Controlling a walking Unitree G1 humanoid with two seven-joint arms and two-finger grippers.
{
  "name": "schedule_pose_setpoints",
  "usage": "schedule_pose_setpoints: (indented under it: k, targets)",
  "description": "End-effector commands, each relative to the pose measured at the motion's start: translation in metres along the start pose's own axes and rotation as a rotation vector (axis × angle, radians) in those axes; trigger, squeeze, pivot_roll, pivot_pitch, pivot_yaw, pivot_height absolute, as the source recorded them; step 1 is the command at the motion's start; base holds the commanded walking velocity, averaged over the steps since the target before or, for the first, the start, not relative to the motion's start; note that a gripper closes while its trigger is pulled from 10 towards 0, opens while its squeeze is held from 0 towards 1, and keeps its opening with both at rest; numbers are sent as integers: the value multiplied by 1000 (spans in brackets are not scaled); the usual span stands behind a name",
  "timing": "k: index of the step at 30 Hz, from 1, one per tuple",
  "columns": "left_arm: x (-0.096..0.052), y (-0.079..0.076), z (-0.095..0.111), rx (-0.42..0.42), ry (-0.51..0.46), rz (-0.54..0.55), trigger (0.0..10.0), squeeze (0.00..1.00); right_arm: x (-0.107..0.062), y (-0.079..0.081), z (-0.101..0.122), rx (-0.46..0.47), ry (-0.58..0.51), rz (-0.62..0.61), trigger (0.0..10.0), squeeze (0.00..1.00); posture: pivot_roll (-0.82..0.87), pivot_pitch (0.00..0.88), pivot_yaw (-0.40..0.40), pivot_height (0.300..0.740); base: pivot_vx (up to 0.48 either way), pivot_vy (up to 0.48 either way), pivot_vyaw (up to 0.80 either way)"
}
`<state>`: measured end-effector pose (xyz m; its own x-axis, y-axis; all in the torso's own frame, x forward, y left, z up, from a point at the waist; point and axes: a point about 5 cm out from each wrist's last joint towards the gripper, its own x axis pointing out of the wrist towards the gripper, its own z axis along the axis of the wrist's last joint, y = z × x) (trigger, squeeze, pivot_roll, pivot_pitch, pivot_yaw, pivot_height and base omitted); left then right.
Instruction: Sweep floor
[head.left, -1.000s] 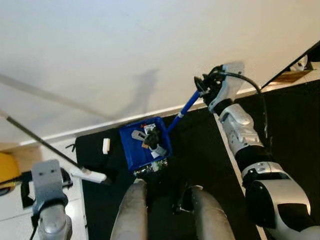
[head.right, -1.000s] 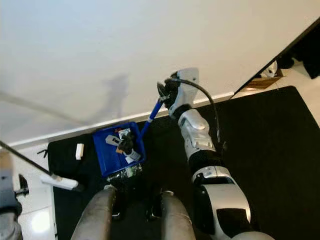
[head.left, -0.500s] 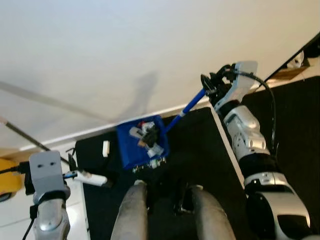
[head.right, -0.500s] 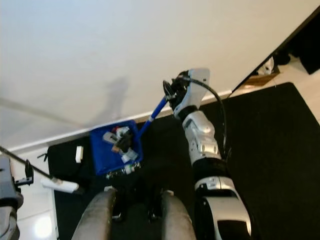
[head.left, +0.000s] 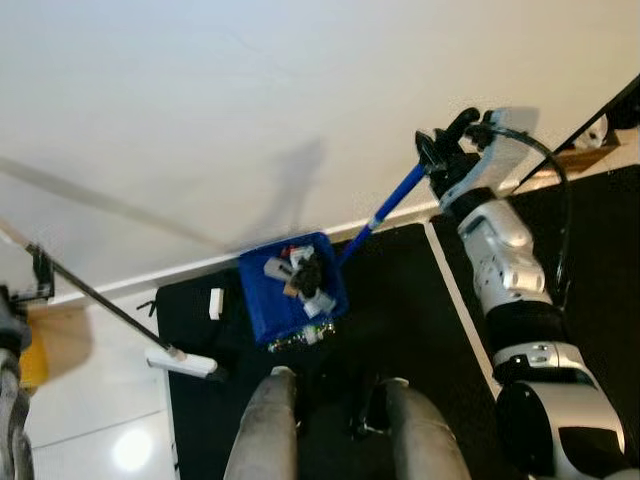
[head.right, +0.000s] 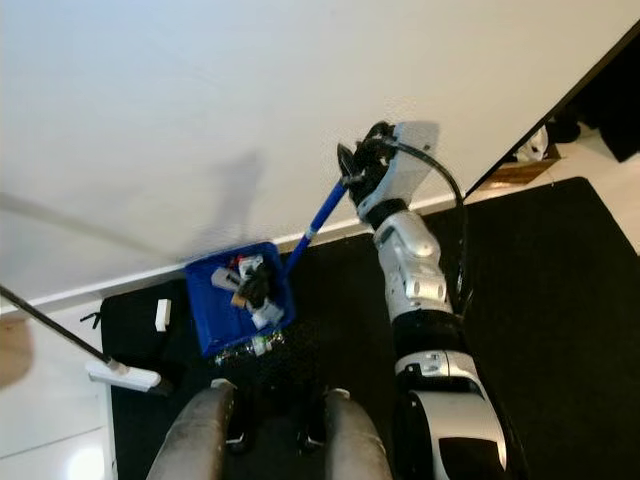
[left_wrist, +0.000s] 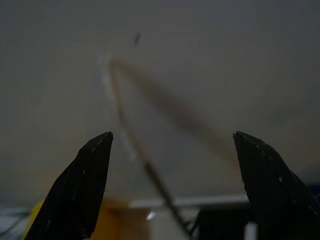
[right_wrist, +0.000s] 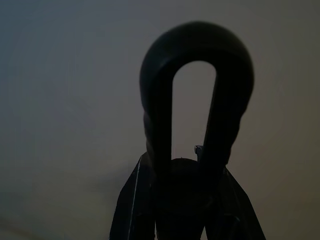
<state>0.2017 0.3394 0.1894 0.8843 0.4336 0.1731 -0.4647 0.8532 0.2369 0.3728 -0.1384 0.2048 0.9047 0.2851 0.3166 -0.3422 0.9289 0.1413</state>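
1. The right gripper (head.left: 436, 150) is raised in front of the white wall (head.left: 200, 100), its fingers closed around the top of the blue handle (head.left: 385, 210) of the dustpan. In the right wrist view the handle's dark looped end (right_wrist: 196, 95) stands clamped between the two fingers (right_wrist: 132, 200).
2. The blue dustpan (head.left: 290, 290) hangs at the lower end of that handle, over the black mat (head.left: 400, 310) and close to the white baseboard (head.left: 200, 265). It holds a pile of small debris (head.left: 300, 275) in white, grey and dark pieces.
3. A small white object (head.left: 215, 303) lies on the mat just beside the dustpan, on the robot's left.
4. A thin dark broom stick (head.left: 90, 290) runs diagonally down to a white head (head.left: 185, 362) that rests across the mat's left edge, mostly over the mat.
5. The left gripper (left_wrist: 170, 150) has its fingers spread wide with nothing between them; the left wrist view shows a blurred stick (left_wrist: 145, 160) ahead, not touched by either finger.
6. The robot's two grey legs (head.left: 265, 430) stand on the mat below the dustpan.
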Motion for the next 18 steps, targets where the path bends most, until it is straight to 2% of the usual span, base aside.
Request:
schedule_pose_setpoints:
  k: [1, 2, 3, 4, 6, 12, 15, 16, 17, 18]
  targets:
    - [0, -7, 0, -28, 23, -18, 10000, 0, -4, -1, 7, 63, -52, -11, 10000, 0, 165, 182, -28, 740, 0, 0, 0]
    - [0, -7, 0, -28, 23, -18, 10000, 0, -4, -1, 7, 63, -52, -11, 10000, 0, 165, 182, -28, 740, 0, 0, 0]
    - [6, -16, 5, -50, 8, -31, 10000, 0, -6, -3, 9, 71, -60, -17, 10000, 0, 156, 173, -22, 740, 0, 0, 0]
    - [6, -16, 5, -50, 8, -31, 10000, 0, -6, -3, 9, 71, -60, -17, 10000, 0, 156, 173, -22, 740, 0, 0, 0]
    - [16, -25, 7, -79, 2, -51, 10000, 0, -10, -6, 10, 76, -62, -32, 10000, 0, 153, 168, -15, 740, 0, 0, 0]
    - [24, -36, 9, -43, -34, -58, 10000, 0, -12, -9, 6, 82, -60, -54, 10000, 0, 155, 146, -11, 740, 0, 0, 0]
    - [25, -69, 20, 1, -101, -122, 10000, 0, -16, -4, -9, 92, -18, -58, 10000, 0, 158, 129, -17, 740, 0, 0, 0]
    - [25, -77, 24, 2, -120, -143, 10000, 0, -17, -3, -12, 94, -10, -56, 10000, 0, 159, 125, -18, 740, 0, 0, 0]
    - [25, -77, 24, 2, -120, -143, 10000, 0, -17, -3, -12, 94, -10, -56, 10000, 0, 159, 125, -18, 740, 0, 0, 0]
    - [24, -88, 30, -3, -144, -175, 10000, 0, -17, -1, -13, 91, -9, -53, 10000, 0, 157, 118, -15, 740, 0, 0, 0]
